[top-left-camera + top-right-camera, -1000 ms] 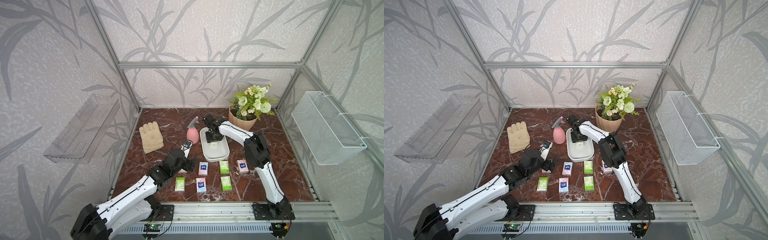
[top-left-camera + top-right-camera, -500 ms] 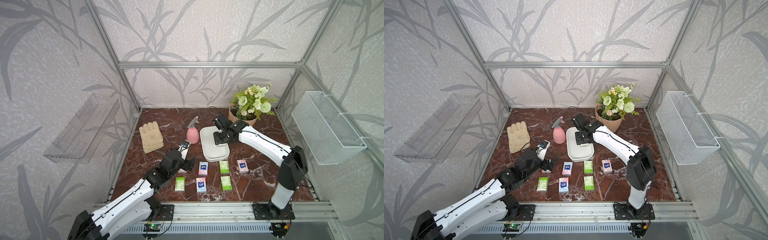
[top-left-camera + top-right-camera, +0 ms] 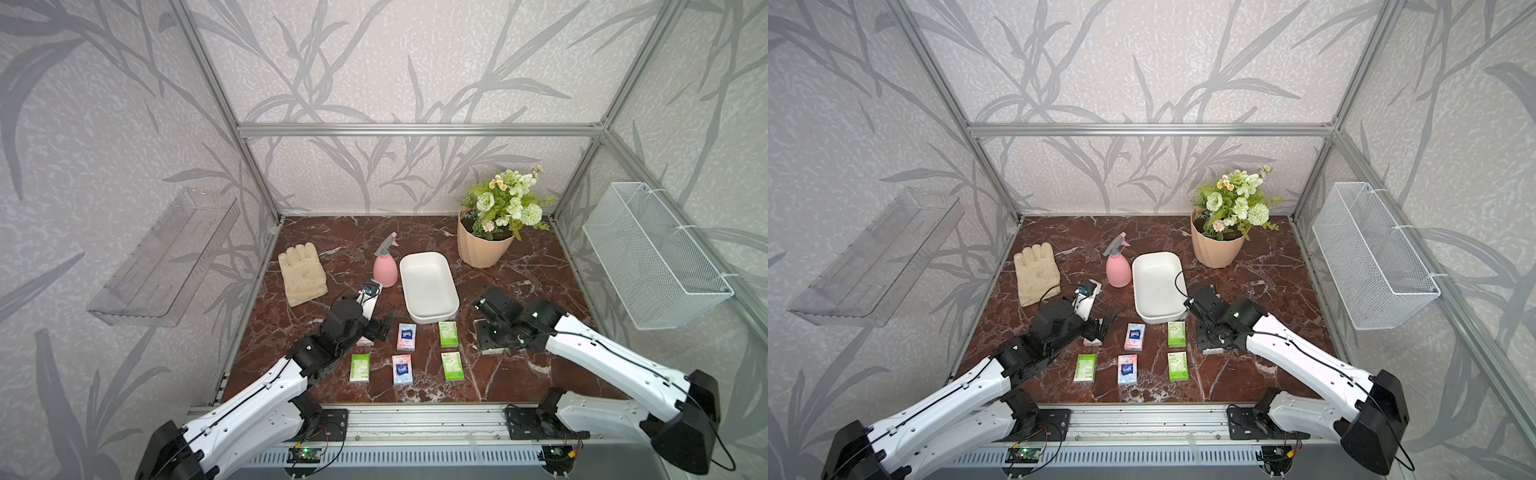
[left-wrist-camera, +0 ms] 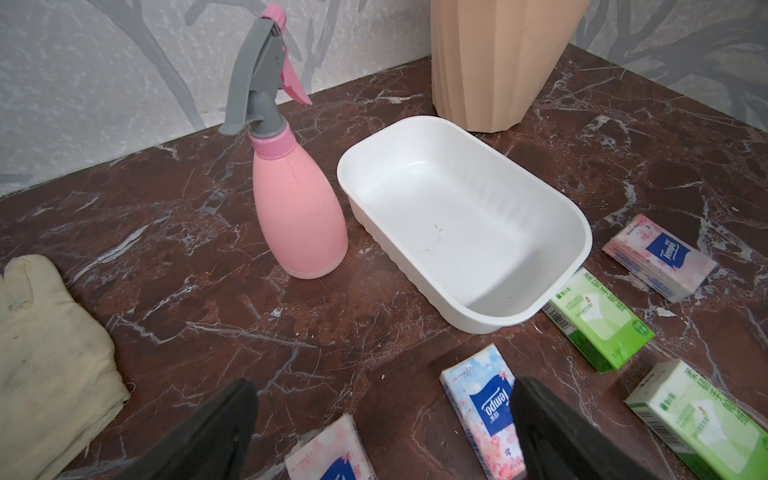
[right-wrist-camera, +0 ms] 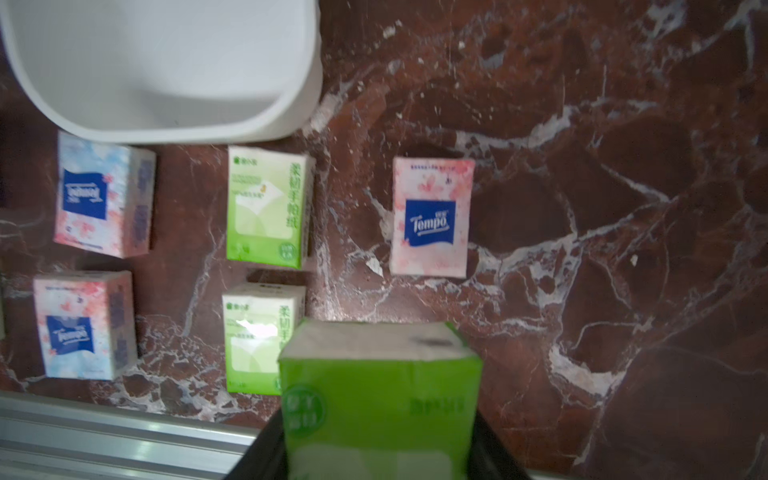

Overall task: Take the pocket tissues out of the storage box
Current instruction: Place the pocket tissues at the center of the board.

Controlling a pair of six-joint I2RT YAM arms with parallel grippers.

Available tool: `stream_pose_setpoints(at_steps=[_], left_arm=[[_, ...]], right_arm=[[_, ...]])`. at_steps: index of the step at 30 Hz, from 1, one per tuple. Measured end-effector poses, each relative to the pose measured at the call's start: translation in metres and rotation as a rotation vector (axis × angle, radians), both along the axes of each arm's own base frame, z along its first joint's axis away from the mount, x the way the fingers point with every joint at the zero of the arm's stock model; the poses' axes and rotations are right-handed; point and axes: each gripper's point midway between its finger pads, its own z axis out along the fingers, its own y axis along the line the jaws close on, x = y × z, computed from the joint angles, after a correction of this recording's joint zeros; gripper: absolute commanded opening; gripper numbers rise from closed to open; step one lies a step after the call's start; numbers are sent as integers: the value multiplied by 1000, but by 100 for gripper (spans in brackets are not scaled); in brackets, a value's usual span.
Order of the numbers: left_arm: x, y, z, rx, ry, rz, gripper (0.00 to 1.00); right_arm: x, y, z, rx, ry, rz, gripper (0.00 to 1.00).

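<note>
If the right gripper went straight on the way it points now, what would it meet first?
The right gripper points down, so its held green packet would probably touch the bare marble table first, near the pink packet; depth is unclear.

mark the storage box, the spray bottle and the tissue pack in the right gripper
storage box (image 3: 428, 282): a top view, inner floor
pink spray bottle (image 4: 299, 220): left wrist view, body
green tissue pack (image 5: 378, 399): right wrist view, front face

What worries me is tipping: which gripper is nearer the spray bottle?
Left. The left gripper is just in front of the spray bottle; right gripper is beyond the storage box.
</note>
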Motion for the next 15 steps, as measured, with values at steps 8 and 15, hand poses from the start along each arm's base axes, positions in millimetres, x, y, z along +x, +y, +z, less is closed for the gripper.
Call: stream_pose_setpoints(at_steps=[8,15], left_arm=[[0,-1,-1,-4,4,-1,100],[0,-1,-1,-3,5,-1,100]], right_arm=[[-36,-27,-52,-25,83,-86,53],[-37,-26,-77,-7,83,-99,53]])
